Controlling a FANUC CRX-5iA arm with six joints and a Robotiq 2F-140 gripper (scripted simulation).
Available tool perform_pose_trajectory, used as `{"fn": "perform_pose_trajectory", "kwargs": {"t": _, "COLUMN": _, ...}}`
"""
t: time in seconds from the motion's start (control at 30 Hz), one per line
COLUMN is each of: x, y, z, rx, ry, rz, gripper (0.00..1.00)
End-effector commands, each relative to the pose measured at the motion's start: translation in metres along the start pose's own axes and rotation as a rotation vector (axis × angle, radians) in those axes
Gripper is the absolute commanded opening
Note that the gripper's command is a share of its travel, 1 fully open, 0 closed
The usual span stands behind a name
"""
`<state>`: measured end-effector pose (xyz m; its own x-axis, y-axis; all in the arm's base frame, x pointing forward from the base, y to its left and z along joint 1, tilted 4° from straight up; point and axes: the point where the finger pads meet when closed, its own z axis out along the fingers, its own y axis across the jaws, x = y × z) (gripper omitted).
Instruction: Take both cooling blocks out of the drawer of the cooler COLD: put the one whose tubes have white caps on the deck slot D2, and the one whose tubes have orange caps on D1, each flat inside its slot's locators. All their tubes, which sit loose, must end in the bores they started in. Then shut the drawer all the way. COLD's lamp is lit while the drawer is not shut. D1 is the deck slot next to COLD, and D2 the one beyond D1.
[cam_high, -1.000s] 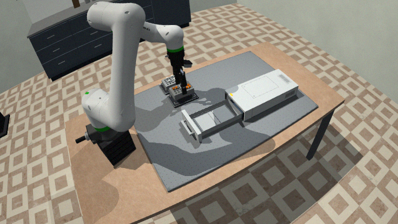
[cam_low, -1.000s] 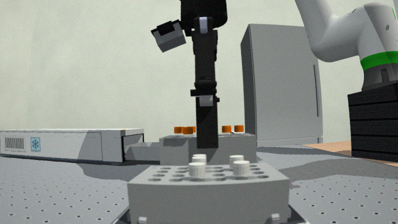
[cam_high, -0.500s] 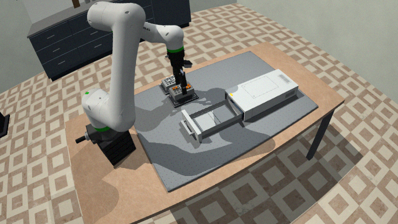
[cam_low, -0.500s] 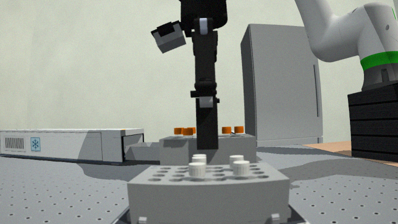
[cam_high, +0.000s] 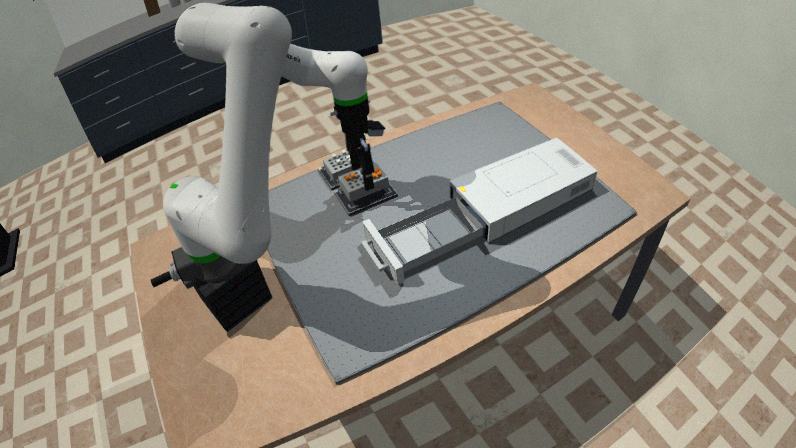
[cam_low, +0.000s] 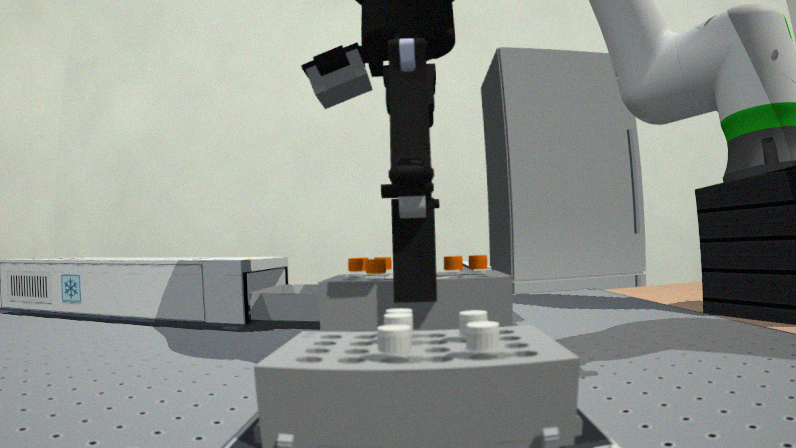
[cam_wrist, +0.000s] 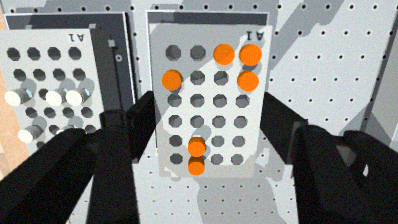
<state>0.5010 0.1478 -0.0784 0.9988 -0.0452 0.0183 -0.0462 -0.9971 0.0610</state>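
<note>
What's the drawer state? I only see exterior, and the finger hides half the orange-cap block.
Observer: Top view: the drawer of COLD stands pulled out, with no block in it.
Operator: Is the gripper actually on the block?
Observer: Wrist view: the gripper is shut on the orange-cap block, with one finger against each long side.
Operator: Cap count?
Observer: Wrist view: six orange caps, four near the A1 end and two in one column at the opposite end.
</note>
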Motion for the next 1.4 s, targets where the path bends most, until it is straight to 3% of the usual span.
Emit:
{"fn": "perform_pose_trajectory", "kwargs": {"t": 0.0, "x": 0.0008, "y": -0.0003, "z": -0.0004, "rx": 0.001, "ry": 0.002, "rz": 0.000, "gripper": 0.10}}
{"fn": "perform_pose_trajectory", "kwargs": {"t": 1.37, "x": 0.0008, "y": -0.0003, "z": 0.0054, "rx": 0.001, "ry": 0.002, "rz": 0.000, "gripper": 0.10}}
